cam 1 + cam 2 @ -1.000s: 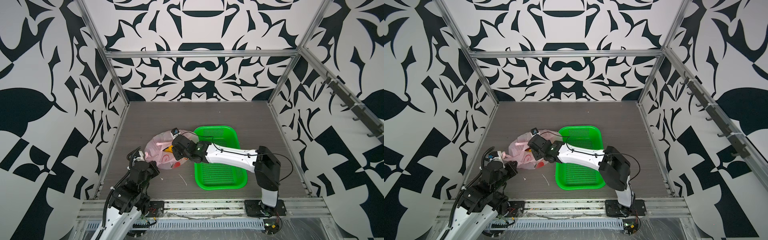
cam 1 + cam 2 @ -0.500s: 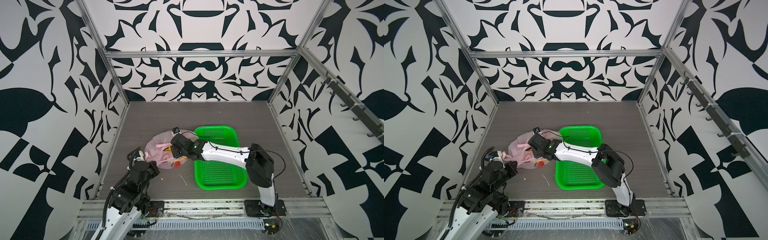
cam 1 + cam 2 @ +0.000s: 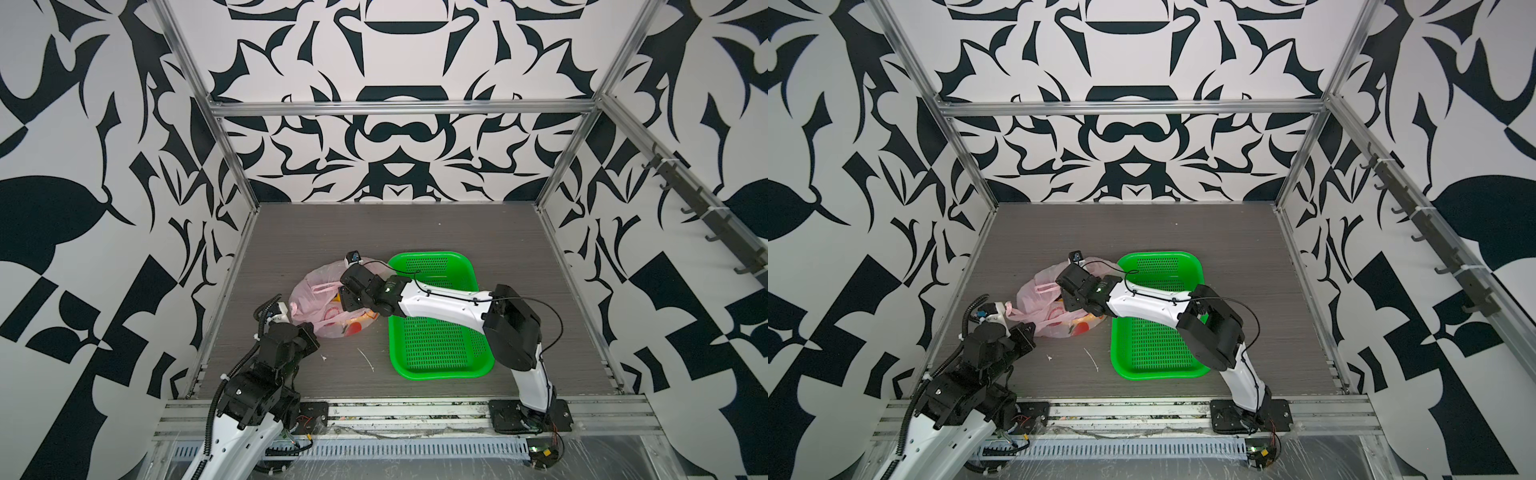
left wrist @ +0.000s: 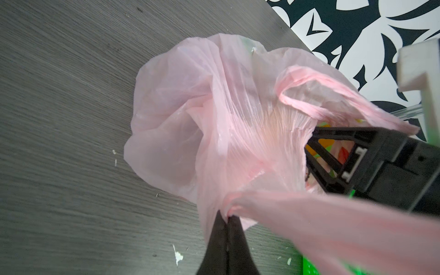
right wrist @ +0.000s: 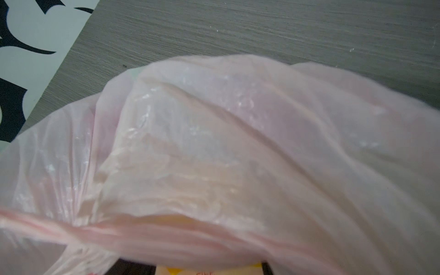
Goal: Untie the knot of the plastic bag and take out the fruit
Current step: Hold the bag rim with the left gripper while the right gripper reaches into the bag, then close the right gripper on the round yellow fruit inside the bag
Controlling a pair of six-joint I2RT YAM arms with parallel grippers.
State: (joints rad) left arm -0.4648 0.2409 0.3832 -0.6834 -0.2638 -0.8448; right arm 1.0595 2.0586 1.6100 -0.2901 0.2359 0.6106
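Grey tabletop, pink plastic bag tight in left pincer.

Right gripper hangs over the plastic bag (green basket beside).

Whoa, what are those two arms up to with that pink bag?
Two robot arms are working a pink plastic bag open to empty it. The left gripper is clamped shut on a strip of the bag near its mouth, holding it taut. The right gripper has its jaws apart and reaches into the mouth. The green basket beside the bag holds nothing yet.
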